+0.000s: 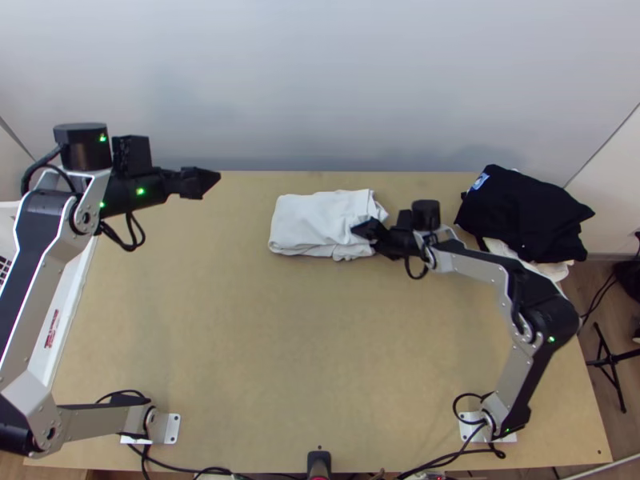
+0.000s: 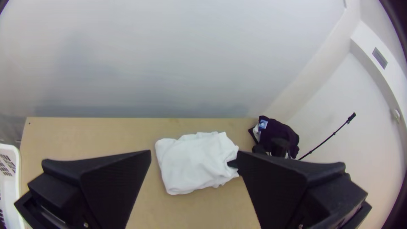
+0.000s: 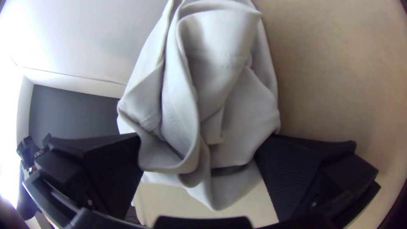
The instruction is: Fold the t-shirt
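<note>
The white t-shirt [image 1: 308,224] lies as a folded, slightly rumpled bundle near the table's far edge. My left gripper [image 1: 210,182] is over the table's far left part, open and apart from the shirt. At the shirt's right end is my right gripper [image 1: 370,230]. In the left wrist view the shirt [image 2: 195,163] is seen beyond my left gripper [image 2: 193,163], whose fingers stand wide apart. In the right wrist view loose folds of the shirt [image 3: 229,80] lie between the fingers of my right gripper [image 3: 198,144], which are far apart.
A pile of black clothing [image 1: 520,212] with white cloth [image 1: 556,270] under it sits at the table's far right corner. Along the left edge stands a white basket [image 1: 68,308]. Bare tabletop [image 1: 304,344] stretches in front of the shirt.
</note>
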`<action>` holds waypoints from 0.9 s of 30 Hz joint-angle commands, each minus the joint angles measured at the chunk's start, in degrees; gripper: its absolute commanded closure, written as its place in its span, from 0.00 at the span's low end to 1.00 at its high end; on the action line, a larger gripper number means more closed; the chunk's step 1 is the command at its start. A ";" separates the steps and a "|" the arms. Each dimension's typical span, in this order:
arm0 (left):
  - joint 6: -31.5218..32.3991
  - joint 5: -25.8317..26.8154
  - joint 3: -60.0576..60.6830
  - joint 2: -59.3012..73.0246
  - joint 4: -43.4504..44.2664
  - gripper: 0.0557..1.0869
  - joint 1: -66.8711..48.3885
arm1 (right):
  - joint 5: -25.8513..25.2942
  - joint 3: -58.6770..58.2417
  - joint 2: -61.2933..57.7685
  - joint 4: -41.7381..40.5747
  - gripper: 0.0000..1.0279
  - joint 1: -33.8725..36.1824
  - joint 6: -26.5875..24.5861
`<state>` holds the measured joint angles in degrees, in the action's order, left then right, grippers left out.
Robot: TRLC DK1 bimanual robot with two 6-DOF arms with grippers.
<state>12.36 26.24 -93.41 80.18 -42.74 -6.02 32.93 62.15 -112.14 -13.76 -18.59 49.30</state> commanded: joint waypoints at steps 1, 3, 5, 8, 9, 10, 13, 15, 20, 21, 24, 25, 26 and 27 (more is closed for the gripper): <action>0.21 -0.31 6.92 -4.77 2.05 0.05 2.51 | -2.52 12.03 -5.72 6.90 0.10 -3.03 -1.57; 0.12 -0.66 7.71 -5.21 2.31 0.05 2.68 | -3.48 15.46 -6.43 10.86 0.43 -3.91 -5.35; 0.47 -0.66 7.98 -5.39 2.31 0.05 3.65 | -4.36 17.30 -6.69 11.47 0.94 -4.26 -7.55; 0.65 -0.58 9.56 -6.27 2.31 0.05 4.70 | -4.28 18.27 -6.08 14.90 0.97 -4.44 -10.63; 0.47 -0.66 10.44 -6.53 2.40 0.05 5.14 | -4.36 17.65 -5.11 14.90 0.97 -4.35 -10.89; 0.30 -0.66 11.40 -6.97 2.40 0.05 5.67 | -4.45 17.22 -3.97 14.81 0.97 -4.00 -11.42; 0.03 -0.66 13.86 -7.50 2.49 0.05 6.90 | -5.68 16.95 -0.36 14.73 0.97 -2.33 -11.59; -0.32 -0.66 14.92 -7.94 2.49 0.05 7.78 | -6.65 17.39 2.71 14.37 0.97 -1.01 -12.12; -0.41 -0.66 18.26 -9.43 2.58 0.05 9.98 | -9.02 22.66 7.28 14.99 0.97 2.07 -15.02; -0.67 -0.66 19.31 -9.78 2.58 0.05 9.98 | -9.02 24.69 7.28 16.13 0.97 2.77 -15.99; -1.46 -0.58 21.86 -11.45 2.84 0.05 10.50 | -9.28 30.40 7.02 18.51 0.97 5.41 -16.52; -1.46 -0.66 22.48 -11.89 2.84 0.05 10.59 | -9.37 32.24 6.76 19.21 0.97 6.11 -16.52; -1.73 -0.66 23.01 -12.42 2.84 0.05 11.12 | -9.81 34.35 6.32 20.26 0.97 7.16 -16.69; -1.99 -0.58 23.62 -12.86 2.84 0.05 11.56 | -10.08 36.29 6.14 21.14 0.97 7.87 -16.78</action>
<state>11.44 25.43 -74.35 70.04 -39.99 3.44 24.18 88.14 -106.69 3.33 -15.46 34.11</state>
